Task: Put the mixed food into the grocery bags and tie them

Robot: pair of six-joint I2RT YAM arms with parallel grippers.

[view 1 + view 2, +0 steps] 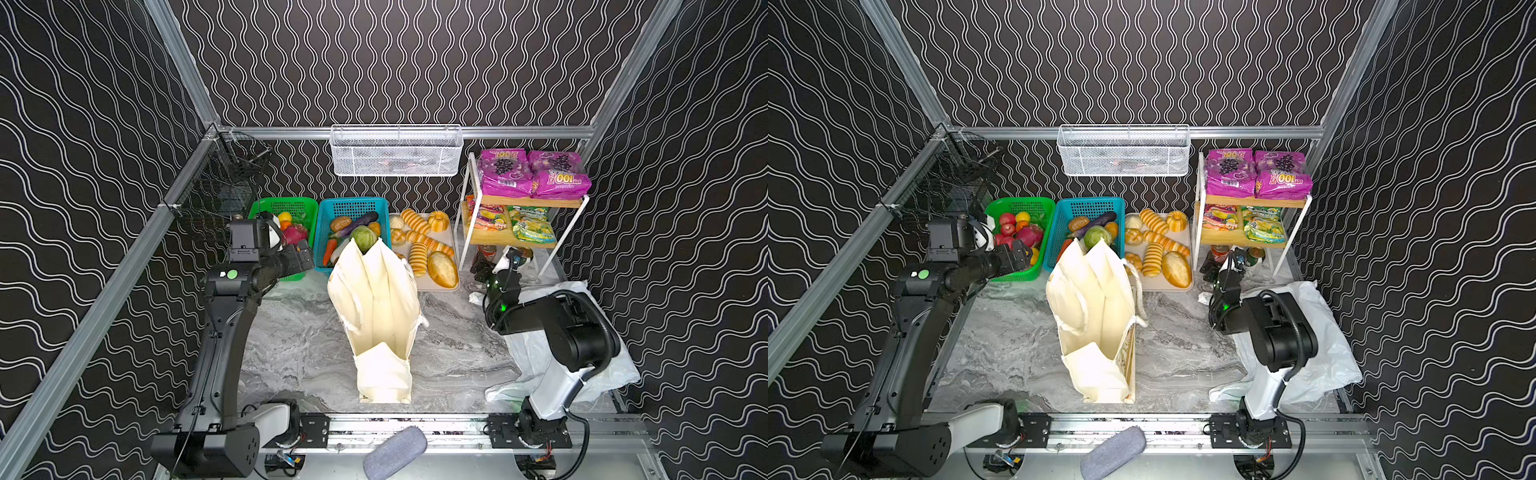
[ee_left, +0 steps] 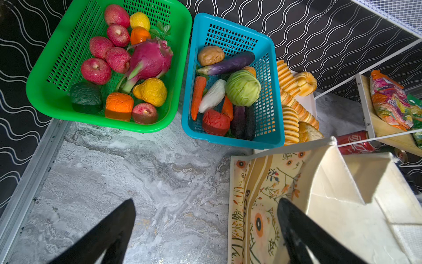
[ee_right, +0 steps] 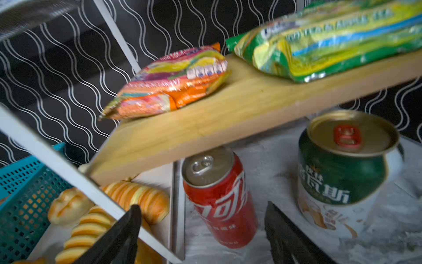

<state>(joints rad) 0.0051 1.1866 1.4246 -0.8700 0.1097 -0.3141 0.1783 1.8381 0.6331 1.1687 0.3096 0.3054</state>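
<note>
The cream canvas tote (image 1: 378, 311) (image 2: 331, 205) stands open mid-table. The white plastic bag (image 1: 582, 365) lies crumpled under my right arm. My left gripper (image 2: 206, 202) (image 1: 305, 257) hangs open above bare table, between the tote and the baskets. Cabbage (image 2: 242, 88), white radish (image 2: 212, 96), carrot (image 2: 197, 96) and a red vegetable (image 2: 215, 122) lie in the blue basket (image 2: 228, 139). My right gripper (image 3: 202, 205) (image 1: 482, 266) is open low at the rack, with the upright red can (image 3: 219, 196) just ahead between its jaws, untouched. The orange-red packet (image 3: 169, 84) lies on the middle shelf and purple packets (image 1: 532, 172) on top.
A green basket (image 2: 45, 91) of toy fruit sits left of the blue one. A bread tray (image 1: 453, 286) lies beside the white rack (image 1: 465, 216). A green can (image 3: 342, 164) stands by the red one, under a green packet (image 3: 331, 41). A white wire basket (image 1: 397, 151) hangs at the back.
</note>
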